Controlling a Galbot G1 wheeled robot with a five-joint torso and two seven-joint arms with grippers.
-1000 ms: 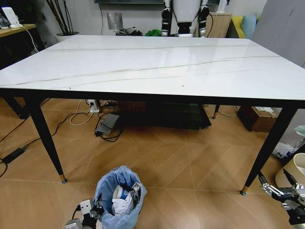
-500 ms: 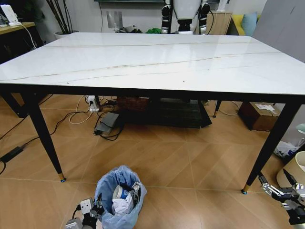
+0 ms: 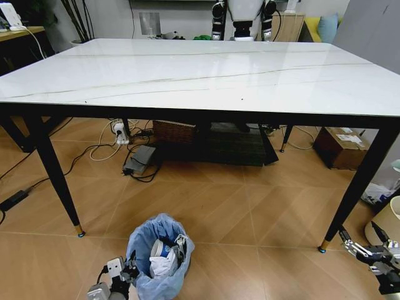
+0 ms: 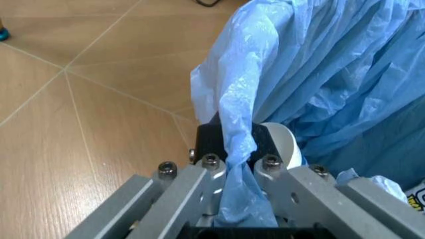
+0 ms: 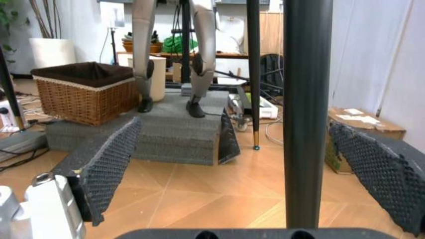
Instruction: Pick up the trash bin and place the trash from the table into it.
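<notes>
The table (image 3: 206, 69) spreads wide across the head view, its glossy white marble-look top crossed by thin brown veins and carried on slim black legs over a tan tiled floor (image 3: 212, 212). Beneath it lie loose cables (image 3: 106, 150), a power strip (image 3: 120, 132), a wicker basket (image 3: 174, 132) and a dark grey platform (image 3: 234, 147); a cardboard box (image 3: 340, 145) sits by the far right leg, and a cream-coloured bin (image 3: 389, 226) is cut off at the right edge. The trash bin (image 3: 159, 256), lined with a crinkled light-blue bag, stands on the floor in front of the table, near its left front leg, with trash (image 3: 165, 256) inside: a blue-and-white paper cup and crumpled white paper can be made out, the rest is buried. The left gripper (image 3: 129, 270) is at the bin's near rim, and the left wrist view shows its fingers (image 4: 275, 144) clamped on a fold of the bag, the bag's folds hiding most of the contact. The right gripper (image 3: 365, 249) hangs low beside the right front table leg (image 5: 307, 109), its jaws spread apart around nothing, its arm cut off at the frame corner.
</notes>
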